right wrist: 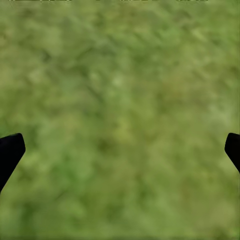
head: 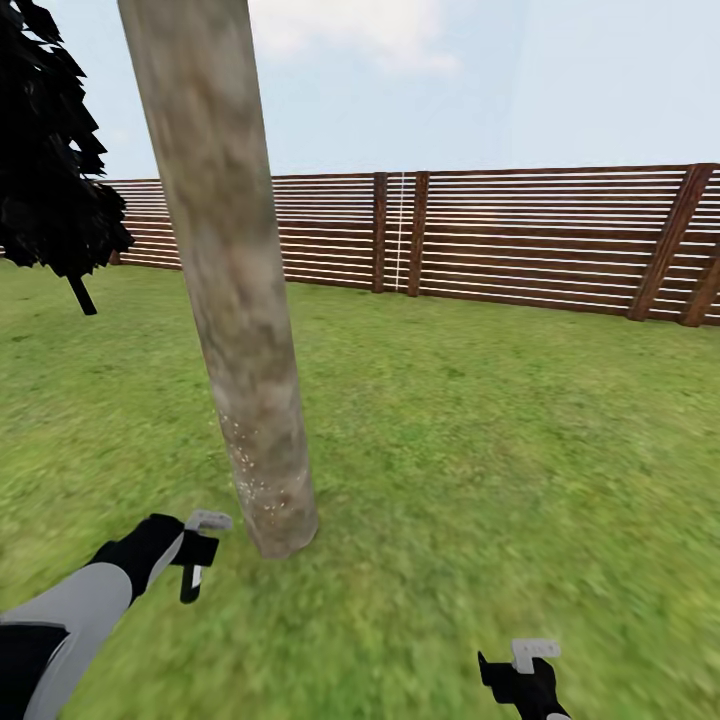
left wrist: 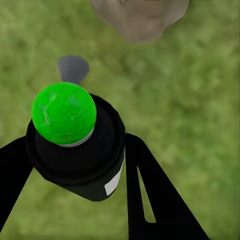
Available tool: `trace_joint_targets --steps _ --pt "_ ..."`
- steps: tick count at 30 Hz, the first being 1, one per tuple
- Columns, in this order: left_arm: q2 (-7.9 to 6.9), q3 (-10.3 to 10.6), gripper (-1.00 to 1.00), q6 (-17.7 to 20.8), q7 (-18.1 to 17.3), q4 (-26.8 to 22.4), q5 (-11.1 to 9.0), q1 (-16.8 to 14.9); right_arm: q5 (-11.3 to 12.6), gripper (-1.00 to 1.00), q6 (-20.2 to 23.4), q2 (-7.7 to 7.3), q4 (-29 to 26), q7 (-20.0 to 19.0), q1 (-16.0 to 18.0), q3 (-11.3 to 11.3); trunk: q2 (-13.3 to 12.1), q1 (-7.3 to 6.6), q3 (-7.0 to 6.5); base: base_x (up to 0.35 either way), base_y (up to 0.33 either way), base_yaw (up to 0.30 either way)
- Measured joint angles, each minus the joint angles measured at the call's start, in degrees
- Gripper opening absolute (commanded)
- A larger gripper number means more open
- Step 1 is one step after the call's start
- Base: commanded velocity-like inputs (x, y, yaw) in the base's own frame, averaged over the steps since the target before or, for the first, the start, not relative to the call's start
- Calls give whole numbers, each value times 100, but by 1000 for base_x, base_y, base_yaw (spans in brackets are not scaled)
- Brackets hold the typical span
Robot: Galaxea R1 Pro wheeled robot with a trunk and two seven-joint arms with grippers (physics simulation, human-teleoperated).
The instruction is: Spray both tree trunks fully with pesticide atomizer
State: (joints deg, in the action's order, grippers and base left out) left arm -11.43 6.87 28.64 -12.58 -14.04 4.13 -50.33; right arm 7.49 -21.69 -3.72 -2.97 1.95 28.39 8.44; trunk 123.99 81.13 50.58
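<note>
Nearest to you, your right gripper [head: 520,668] sits low at the right of the head view over bare grass, and in the right wrist view its two black fingertips [right wrist: 11,150] stand far apart at the picture's edges with only lawn [right wrist: 120,115] between them: it is released and holds nothing.

Your left gripper [head: 197,560] hangs low on the left, just short of the tree's base. In the left wrist view its black fingers [left wrist: 150,190] are closed on the pesticide atomizer [left wrist: 75,145], a black canister with a bright green round cap [left wrist: 64,113] and a small white label on its side. A grey nozzle-like piece [left wrist: 73,68] juts out beyond the cap, towards the foot of the trunk.

The tree trunk [head: 230,280] rises just beyond that gripper, thick and mottled tan-grey, leaning slightly to the left as it climbs out of the head view. Fine white specks of pesticide [head: 245,465] dot its lower part on the side nearest your left gripper; higher up the bark looks bare.

Farther back on the left stands a slim black-leaved tree [head: 50,170]. Beyond the grass, a brown slatted wooden fence [head: 540,240] closes the garden under a pale sky.
</note>
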Motion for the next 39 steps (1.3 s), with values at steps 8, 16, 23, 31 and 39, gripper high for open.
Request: trace_joint_targets --steps 8,16,23,31,39 --pt "34 18 -100 -29 240 57 -675 251 16 100 7 2 6 13 0 0 0 0 0 269 39 0" --pt "44 49 -100 -112 540 15 -681 277 15 100 7 -4 6 16 0 0 0 0 0 99 126 0" --pt "-114 81 -100 -31 408 -648 -104 149 12 100 7 -5 15 16 0 0 0 0 0 0 1 0" --pt "-418 52 -100 989 -198 -1980 191 79 10 100 7 -4 15 16 0 0 0 0 -1 0 0 0" --pt "-619 26 -100 1408 -288 -2380 138 -231 10 100 7 0 15 16 0 0 0 0 0 0 0 0"
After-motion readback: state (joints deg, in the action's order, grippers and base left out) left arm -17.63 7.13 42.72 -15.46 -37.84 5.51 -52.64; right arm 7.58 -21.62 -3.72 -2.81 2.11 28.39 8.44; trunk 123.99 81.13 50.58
